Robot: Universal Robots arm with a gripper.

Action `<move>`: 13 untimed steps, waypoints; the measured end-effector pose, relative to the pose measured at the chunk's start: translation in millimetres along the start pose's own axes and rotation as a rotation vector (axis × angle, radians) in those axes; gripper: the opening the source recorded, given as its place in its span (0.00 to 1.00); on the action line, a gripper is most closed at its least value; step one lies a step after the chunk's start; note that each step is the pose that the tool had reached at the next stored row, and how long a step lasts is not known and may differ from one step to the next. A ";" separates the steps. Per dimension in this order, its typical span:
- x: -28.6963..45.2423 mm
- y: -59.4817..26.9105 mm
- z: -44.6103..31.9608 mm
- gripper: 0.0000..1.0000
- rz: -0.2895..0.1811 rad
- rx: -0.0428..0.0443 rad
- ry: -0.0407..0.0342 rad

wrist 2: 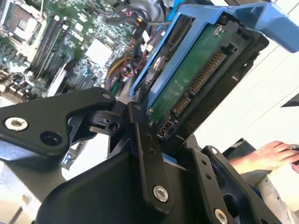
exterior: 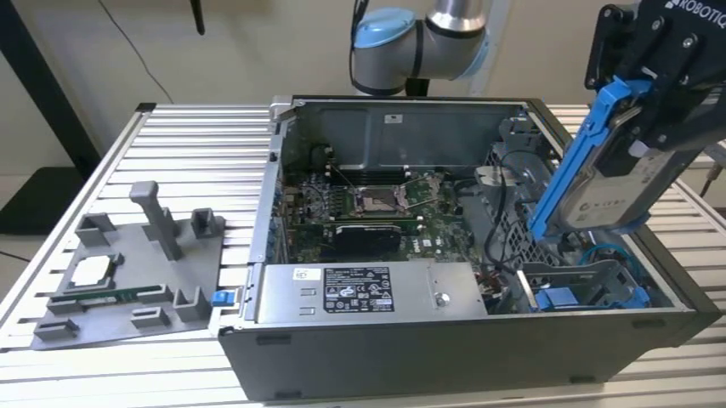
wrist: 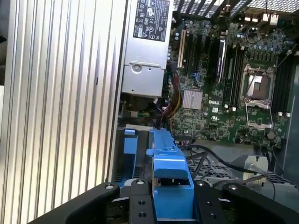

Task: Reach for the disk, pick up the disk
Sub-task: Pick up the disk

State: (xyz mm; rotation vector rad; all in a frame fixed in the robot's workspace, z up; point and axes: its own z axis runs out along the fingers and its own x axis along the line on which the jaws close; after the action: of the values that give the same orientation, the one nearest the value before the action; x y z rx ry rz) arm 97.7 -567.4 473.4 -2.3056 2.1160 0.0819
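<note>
**Disk lifted above the open case**

The black pincer (exterior: 635,127) was closed on the disk (exterior: 607,183), a flat silver-metal rectangle with a white label and blue plastic rails, held tilted in the air over the case (exterior: 454,357) near the exterior view's right. In the second wrist view the disk's (wrist 2: 196,74) green circuit board and connector pins showed between the pincer's (wrist 2: 173,144) matte black fingers (wrist 2: 145,154). Below lay the green motherboard (exterior: 363,204) and a grey labelled box (exterior: 363,293). The case stood on a ribbed aluminium desk (exterior: 193,153).
</note>
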 end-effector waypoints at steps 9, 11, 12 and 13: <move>13.9 0.7 14.3 0.00 0.059 0.0126 -0.0004; 14.3 0.6 17.2 0.00 0.085 0.0141 -0.0011; 14.5 0.6 18.8 0.00 0.094 0.0145 -0.0012; 14.7 0.6 20.3 0.00 0.102 0.0149 -0.0014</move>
State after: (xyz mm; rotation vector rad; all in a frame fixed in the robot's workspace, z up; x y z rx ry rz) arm 97.7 -581.2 452.4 -2.1884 2.2246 0.0683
